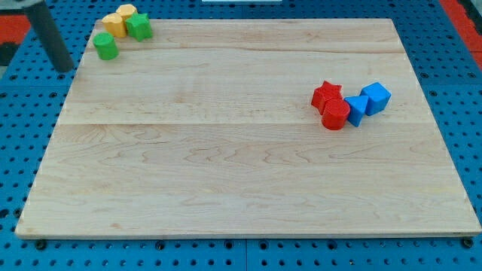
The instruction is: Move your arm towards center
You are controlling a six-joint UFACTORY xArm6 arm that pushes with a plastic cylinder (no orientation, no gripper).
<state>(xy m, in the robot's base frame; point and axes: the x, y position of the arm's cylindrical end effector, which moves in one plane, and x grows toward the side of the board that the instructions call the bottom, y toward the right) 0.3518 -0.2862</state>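
Pincer you have none: your tip [65, 69] sits off the board's [226, 165] top-left edge, beside the green cylinder [106, 47]; slide the stiff rod centreward, nothing to grasp.

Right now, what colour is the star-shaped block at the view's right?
Red: the red star block, seen in the camera view, touching the red cylinder.
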